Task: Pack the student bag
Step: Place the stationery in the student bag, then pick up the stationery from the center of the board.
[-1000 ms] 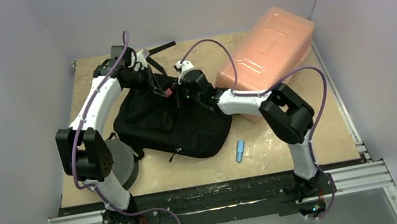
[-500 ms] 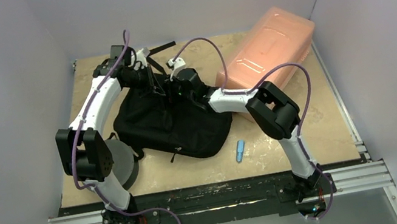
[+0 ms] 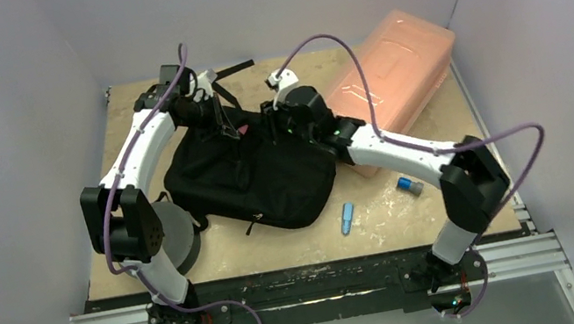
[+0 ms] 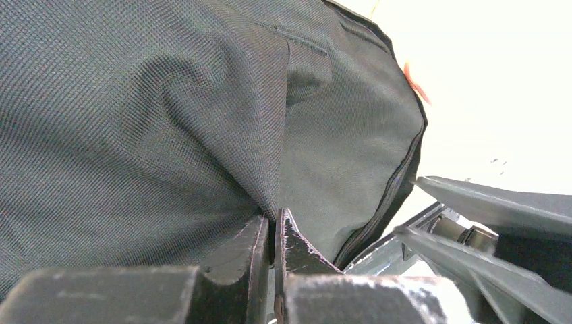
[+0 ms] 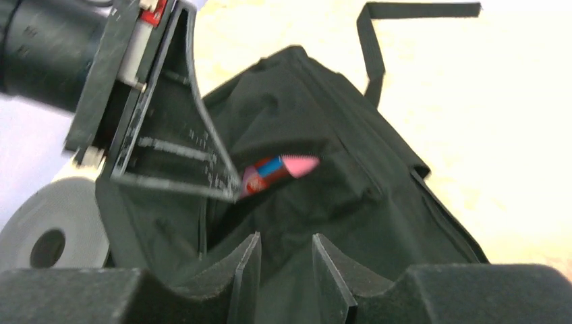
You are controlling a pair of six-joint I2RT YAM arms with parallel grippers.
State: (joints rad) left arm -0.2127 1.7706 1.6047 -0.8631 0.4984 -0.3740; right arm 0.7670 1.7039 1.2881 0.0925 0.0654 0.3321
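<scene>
We find the student bag [image 3: 250, 173] lying flat, a fold of its fabric pinched tight in the left gripper [image 4: 273, 233], whose fingers [image 5: 179, 145] partly screen its opening from the right gripper [image 5: 280, 263], narrowly parted and empty, with a pink box [image 3: 389, 77] just right of the bag and a small blue pen [image 3: 348, 217] near its robot-side edge.

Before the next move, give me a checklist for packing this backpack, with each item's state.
1. Left tool pinching the student bag fabric: ok.
2. Its mouth held open: ok.
3. Right tool open and empty: ok.
4. Pink-tipped item lying inside the mouth: ok.
5. Small blue item and blue-capped cylinder packed: not ok, both on the table.
</scene>
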